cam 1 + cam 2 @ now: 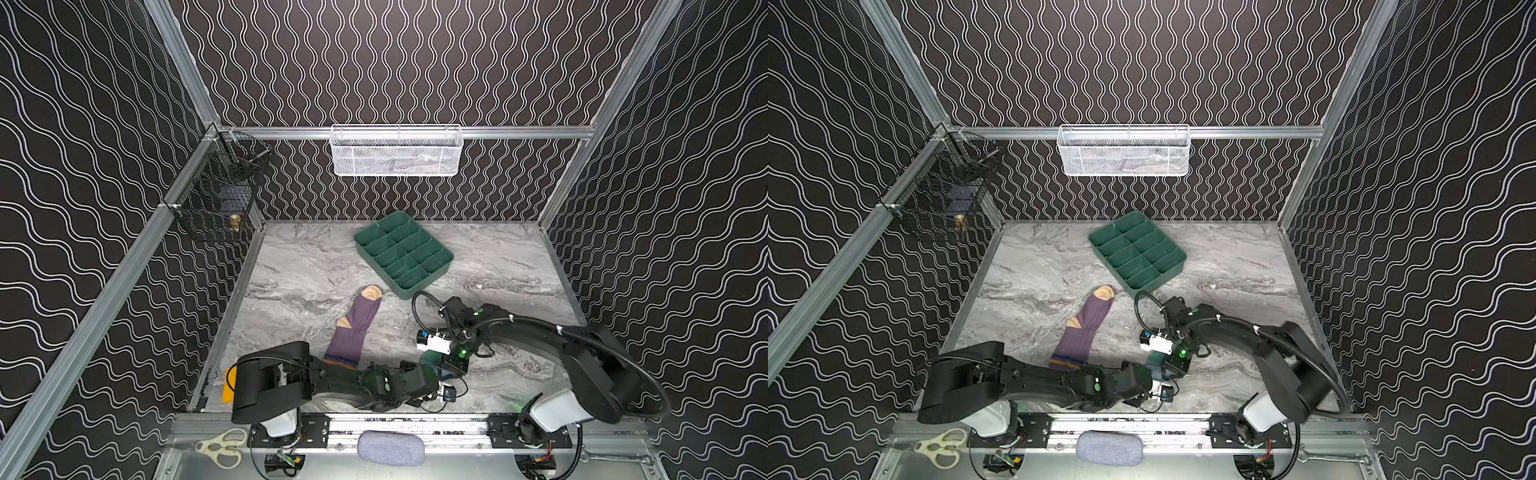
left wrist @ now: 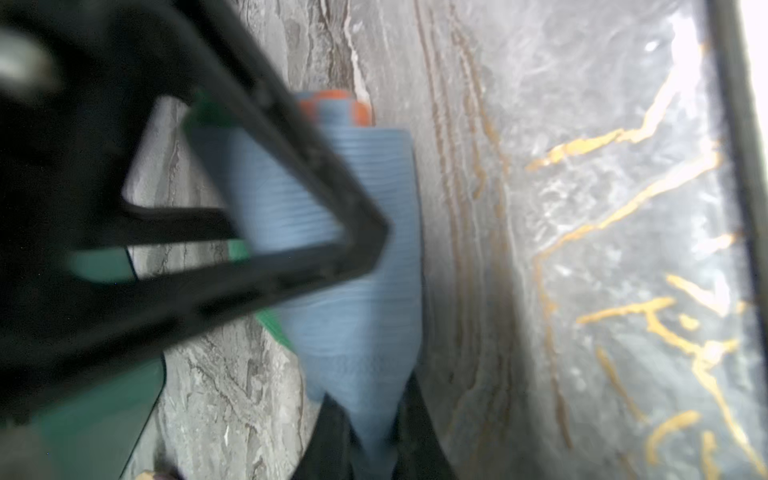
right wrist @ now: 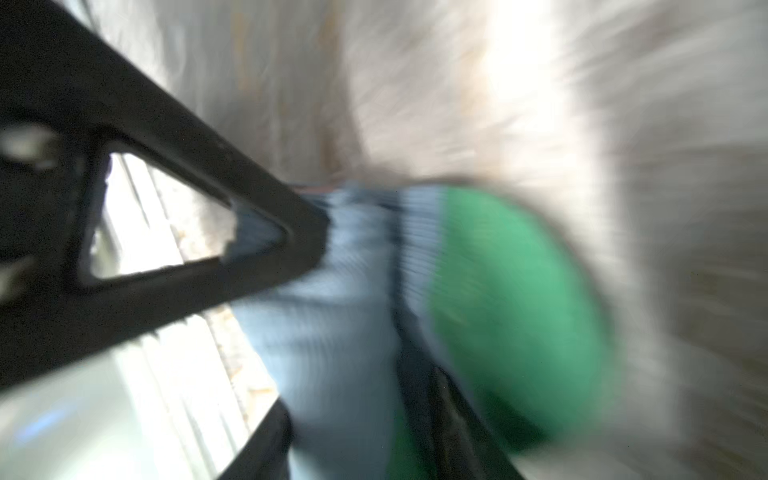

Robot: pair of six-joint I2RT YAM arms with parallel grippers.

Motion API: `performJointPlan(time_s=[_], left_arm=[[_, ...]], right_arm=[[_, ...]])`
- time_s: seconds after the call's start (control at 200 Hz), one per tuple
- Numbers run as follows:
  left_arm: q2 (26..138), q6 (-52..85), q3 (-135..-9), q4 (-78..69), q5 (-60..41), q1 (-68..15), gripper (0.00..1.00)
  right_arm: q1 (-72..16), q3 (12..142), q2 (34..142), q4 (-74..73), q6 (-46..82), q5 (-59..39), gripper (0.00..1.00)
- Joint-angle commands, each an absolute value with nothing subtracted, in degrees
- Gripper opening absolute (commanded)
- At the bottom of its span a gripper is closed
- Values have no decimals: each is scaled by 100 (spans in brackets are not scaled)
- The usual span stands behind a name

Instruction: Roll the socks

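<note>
Two socks show in both top views: the purple sock (image 1: 353, 328) (image 1: 1084, 328) lies on the marble table (image 1: 291, 266), and the light blue sock (image 1: 430, 359) (image 1: 1156, 368) sits just right of it near the front edge. Left wrist view: the left gripper (image 2: 374, 324) pinches that sock's gathered end. Right wrist view, blurred: the right gripper (image 3: 374, 299) straddles it, loose, not clamped.

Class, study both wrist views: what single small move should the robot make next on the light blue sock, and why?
Probably keep opening the right gripper and draw it away from the sock. The left gripper pinches the light blue sock, the toe lies at the right gripper, and that grip is already loose; with the left holding on, the right can come away.
</note>
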State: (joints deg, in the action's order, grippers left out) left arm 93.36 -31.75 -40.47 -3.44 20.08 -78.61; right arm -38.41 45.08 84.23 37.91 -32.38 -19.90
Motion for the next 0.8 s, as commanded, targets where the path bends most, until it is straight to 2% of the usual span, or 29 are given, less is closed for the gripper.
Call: performJointPlan(time_s=[0.0,0.055,0.195,0.38,0.46,0.545,0.796], left_arm=[[9319,-3181,-4054,582,1178,-7758,0],[9327,-3196,-4078,663,1152,-7710,0],[9334,-3199,-4281,1006,829,-7523,0],[9627,-2993,-5015,2087,-232,-6904,0],[10068,-2885,-5512,2694,-544,-6668,0],[10547,-2687,-5981,3217,-678,-6469,0],[11470,-2059,-6901,3871,-1186,-6037,0]], right_arm=[[-3585,4342,7741,2698,-3245,-1187,50],[-3431,4207,7249,2439,-3145,-883,52],[-3045,3857,5845,1403,-2540,284,65],[-2848,3696,4023,573,-2035,1963,67],[-2848,3684,3332,628,-2306,1781,65],[-2856,3647,2841,959,-2887,1164,62],[-2865,3716,2452,2604,-4121,223,59]])
